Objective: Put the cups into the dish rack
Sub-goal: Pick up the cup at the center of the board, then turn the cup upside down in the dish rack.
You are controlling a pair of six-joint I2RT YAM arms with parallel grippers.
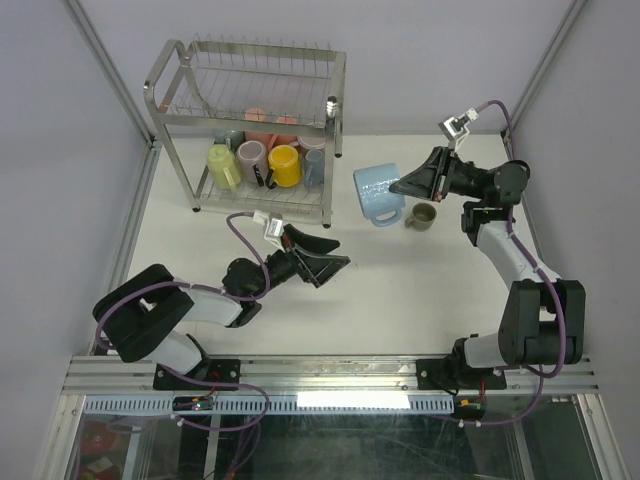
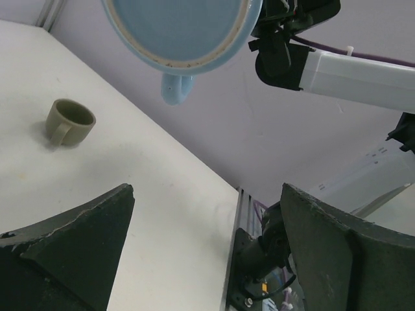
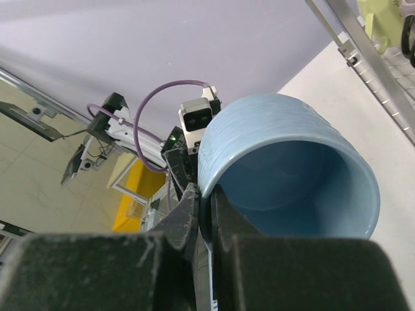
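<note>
Where grey walls (image 1: 420,60) hem the white table (image 1: 400,300), right pincer (image 1: 398,187) tight on light blue mug (image 1: 372,195), left pincer (image 1: 342,253) agape.

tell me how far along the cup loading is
Done: several cups, a yellow cup among them, sit on the lower shelf of the rack. In hand: the right gripper is shut on the rim of the light blue cup, tipped on its side beside the rack. Left: the olive cup on the table. The left gripper is open and empty.
</note>
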